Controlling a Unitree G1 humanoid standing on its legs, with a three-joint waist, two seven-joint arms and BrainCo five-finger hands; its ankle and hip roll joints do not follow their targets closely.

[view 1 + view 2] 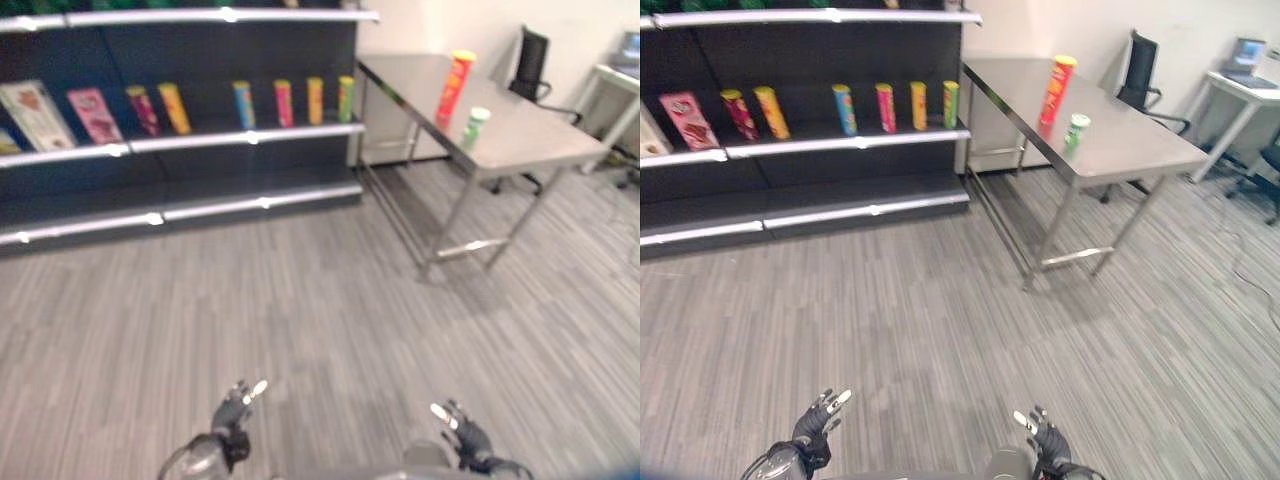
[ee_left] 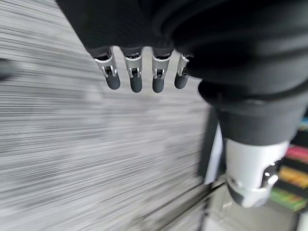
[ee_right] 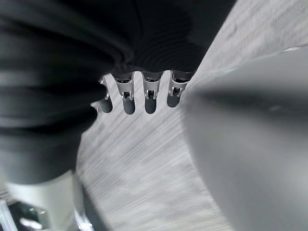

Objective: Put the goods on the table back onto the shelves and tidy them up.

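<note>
Two goods are seen on the steel-topped table (image 1: 520, 140) in the left eye view: a tall red snack can (image 1: 455, 85) and a short green-lidded can (image 1: 475, 128), well apart from the dark shelves (image 1: 200, 140). Open floor lies between; an approach is judged next. Left hand (image 2: 134, 72) and right hand (image 3: 137, 98) hang with fingers straight, empty.

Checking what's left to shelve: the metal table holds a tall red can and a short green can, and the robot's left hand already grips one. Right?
Not quite. The left hand is open and holds nothing, as the left wrist view shows. The tall red can and short green can both stand on the metal table.
</note>
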